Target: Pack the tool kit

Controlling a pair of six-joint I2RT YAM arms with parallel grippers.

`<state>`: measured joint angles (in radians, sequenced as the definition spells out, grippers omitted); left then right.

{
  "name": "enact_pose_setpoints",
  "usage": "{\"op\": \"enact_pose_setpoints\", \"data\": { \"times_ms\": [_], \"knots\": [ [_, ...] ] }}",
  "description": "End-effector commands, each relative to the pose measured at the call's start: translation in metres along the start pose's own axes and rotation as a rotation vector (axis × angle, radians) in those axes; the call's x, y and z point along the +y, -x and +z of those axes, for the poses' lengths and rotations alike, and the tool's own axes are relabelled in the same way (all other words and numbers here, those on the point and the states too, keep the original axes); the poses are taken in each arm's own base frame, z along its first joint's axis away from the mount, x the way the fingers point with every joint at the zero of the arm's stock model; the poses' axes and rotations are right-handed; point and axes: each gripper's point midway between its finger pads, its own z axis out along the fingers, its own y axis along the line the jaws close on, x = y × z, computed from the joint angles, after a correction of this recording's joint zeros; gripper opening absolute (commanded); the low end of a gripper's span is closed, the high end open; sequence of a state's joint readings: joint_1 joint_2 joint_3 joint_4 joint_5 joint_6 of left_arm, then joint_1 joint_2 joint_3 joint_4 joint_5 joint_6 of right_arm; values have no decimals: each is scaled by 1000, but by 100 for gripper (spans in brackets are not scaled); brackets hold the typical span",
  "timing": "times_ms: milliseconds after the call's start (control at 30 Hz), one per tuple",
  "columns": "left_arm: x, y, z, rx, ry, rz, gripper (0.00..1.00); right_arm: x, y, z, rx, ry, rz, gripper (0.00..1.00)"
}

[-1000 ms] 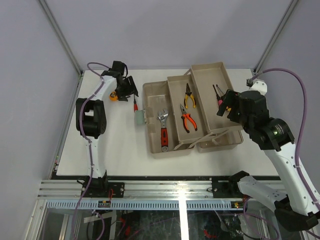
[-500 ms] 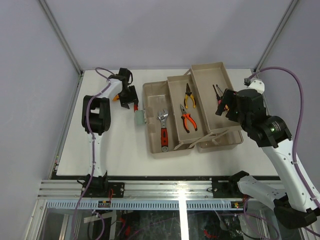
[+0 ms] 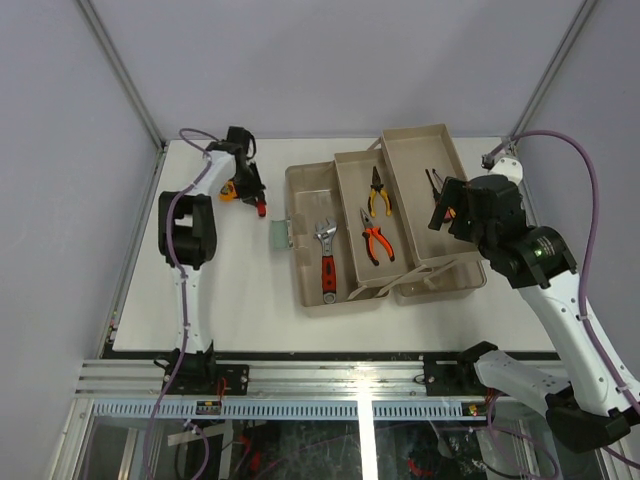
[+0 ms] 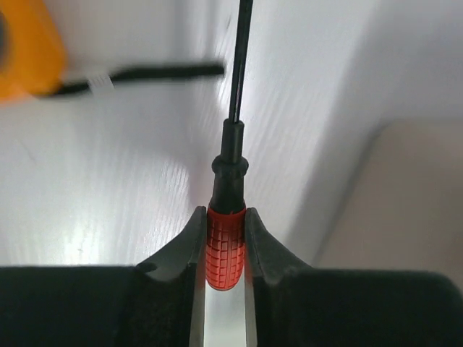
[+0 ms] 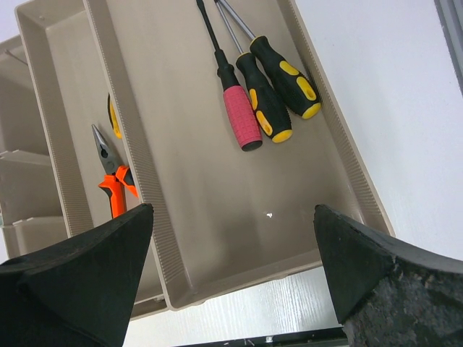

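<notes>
The tool kit is a beige toolbox lying open with its trays fanned out to the right and a green latch on its left side. My left gripper is at the back left of the table, shut on the red handle of a screwdriver. In the left wrist view the ribbed red handle is pinched between the pads of that gripper, its black shaft pointing away. The orange tape measure lies just beside it. My right gripper hangs open over the right tray.
A red-handled wrench lies in the box base. Yellow pliers and orange pliers sit in the middle tray. Three screwdrivers lie in the right tray. A black strap trails from the tape measure.
My left gripper reached toward the screwdriver beside the toolbox, closed on its red handle and drew back slightly left. The right arm shifted only a little.
</notes>
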<state>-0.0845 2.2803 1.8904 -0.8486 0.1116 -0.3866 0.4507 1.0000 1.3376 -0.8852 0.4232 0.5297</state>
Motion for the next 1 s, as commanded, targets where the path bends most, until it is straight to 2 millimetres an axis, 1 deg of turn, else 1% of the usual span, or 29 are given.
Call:
{"op": "enact_pose_setpoints", "data": {
  "times_ms": [0, 33, 67, 100, 167, 200, 233, 267, 367, 467, 533, 633, 733, 867, 967],
  "knots": [
    [-34, 124, -145, -395, -308, -113, 0, 3, 17, -5, -53, 15, 2, 99],
    [-48, 137, -173, -450, -414, -140, 0, 4, 18, -4, -59, 17, 0, 99],
    [-61, 144, -195, -483, -521, -175, 0, 5, 19, -3, -64, 21, -5, 99],
    [-80, 150, -221, -520, -643, -203, 0, 7, 21, -2, -67, 24, -7, 99],
    [-125, 142, -255, -535, -835, -233, 0, 12, 23, 4, -65, 34, -11, 99],
    [-152, 132, -269, -532, -903, -217, 0, 15, 24, 6, -61, 38, -12, 99],
    [-178, 120, -279, -520, -956, -186, 0, 18, 24, 7, -58, 45, -10, 100],
    [-205, 104, -283, -489, -997, -157, 0, 20, 26, 8, -58, 51, -9, 99],
    [-279, 46, -286, -378, -1079, -66, 0, 19, 29, 4, -69, 52, 7, 99],
    [-333, -8, -277, -288, -1115, -8, 0, 8, 31, -8, -95, 28, 30, 99],
    [-359, -38, -271, -244, -1132, 23, 0, -2, 32, -18, -115, 10, 45, 99],
    [-385, -75, -257, -178, -1137, 45, 0, -23, 35, -37, -167, -33, 79, 99],
    [-403, -113, -246, -107, -1136, 78, 0, -40, 39, -57, -227, -51, 112, 100],
    [-413, -151, -230, -38, -1105, 86, 0, -52, 44, -73, -283, -60, 132, 100],
    [-414, -170, -215, -13, -1056, 64, 0, -55, 47, -78, -304, -61, 132, 99]
  ]
}}
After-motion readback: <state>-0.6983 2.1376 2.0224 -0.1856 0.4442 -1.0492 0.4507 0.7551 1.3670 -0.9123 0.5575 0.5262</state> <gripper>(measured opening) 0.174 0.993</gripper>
